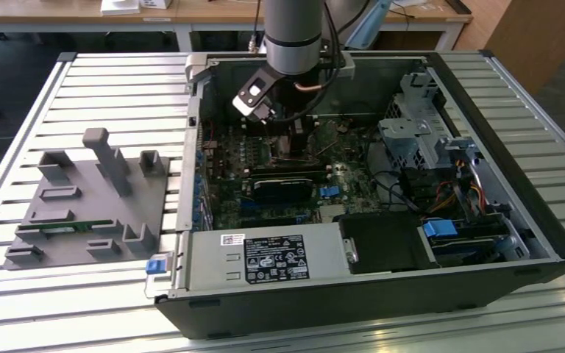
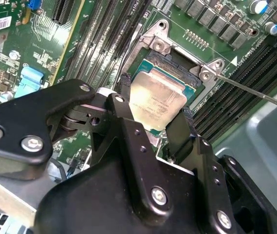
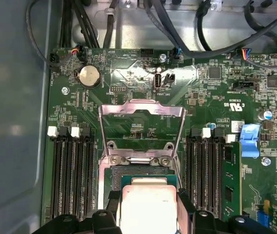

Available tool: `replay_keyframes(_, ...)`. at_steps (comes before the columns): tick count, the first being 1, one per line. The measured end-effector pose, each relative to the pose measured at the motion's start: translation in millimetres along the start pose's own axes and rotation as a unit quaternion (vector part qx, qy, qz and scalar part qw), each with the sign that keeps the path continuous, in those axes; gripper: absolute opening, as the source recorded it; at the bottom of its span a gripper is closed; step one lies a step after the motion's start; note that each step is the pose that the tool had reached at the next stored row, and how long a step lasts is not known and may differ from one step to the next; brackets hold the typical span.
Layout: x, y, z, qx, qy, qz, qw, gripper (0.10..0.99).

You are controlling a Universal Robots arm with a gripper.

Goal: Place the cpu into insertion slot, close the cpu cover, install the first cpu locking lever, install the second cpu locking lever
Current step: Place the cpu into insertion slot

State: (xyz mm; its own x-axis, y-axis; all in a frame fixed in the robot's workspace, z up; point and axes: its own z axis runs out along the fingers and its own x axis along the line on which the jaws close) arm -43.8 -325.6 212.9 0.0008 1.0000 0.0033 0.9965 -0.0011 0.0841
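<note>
While the gripper (image 2: 156, 97) pinches the cpu (image 2: 161, 90) between its fingers (image 2: 183, 129) over the insertion slot (image 2: 170, 61), the cpu cover (image 3: 142, 105) stands open.

Looks like a robotics lab or workshop I'm dialled into. There's 1 slatted aluminium bench (image 1: 96, 81) with an opened-up desktop PC case (image 1: 361, 309) sitting on it and a grey parts fixture (image 1: 86, 213) beside that. The robot arm (image 1: 297, 29) reaches in, and there are wooden desks (image 1: 214, 11) behind.
</note>
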Motion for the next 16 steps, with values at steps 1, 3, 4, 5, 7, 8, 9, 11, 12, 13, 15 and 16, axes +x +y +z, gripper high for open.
replay_keyframes(1, 0.1, 0.0, 0.7, 0.0000, 0.0000, 0.000, 1.0000, 0.541)
replay_keyframes(3, 0.6, -0.2, 1.9, 0.0000, 0.0000, 0.000, 1.0000, 0.541)
replay_keyframes(4, 1.2, -0.2, 2.5, 0.0001, -0.0001, 0.000, 1.0000, 0.541)
replay_keyframes(5, 1.9, -0.2, 3.2, 0.0000, 0.0000, 0.000, 1.0000, 0.541)
replay_keyframes(7, 2.2, -0.4, 4.6, 0.0000, 0.0000, 0.001, 1.0000, 0.541)
replay_keyframes(8, 2.2, -0.5, 5.3, 0.0000, -0.0001, 0.001, 1.0000, 0.541)
replay_keyframes(9, 2.2, -0.6, 5.9, 0.0000, -0.0001, 0.002, 1.0000, 0.541)
replay_keyframes(11, 2.3, -0.7, 7.3, 0.0000, -0.0002, 0.002, 1.0000, 0.541)
replay_keyframes(12, 2.3, -0.8, 8.0, 0.0000, -0.0002, 0.002, 1.0000, 0.541)
replay_keyframes(13, 2.5, -0.9, 8.7, 0.0000, -0.0002, 0.003, 1.0000, 0.541)
replay_keyframes(15, 3.2, -1.0, 10.2, 0.0003, -0.0004, 0.003, 1.0000, 0.541)
replay_keyframes(16, 3.7, -1.0, 10.9, 0.0005, -0.0009, 0.002, 1.0000, 0.541)
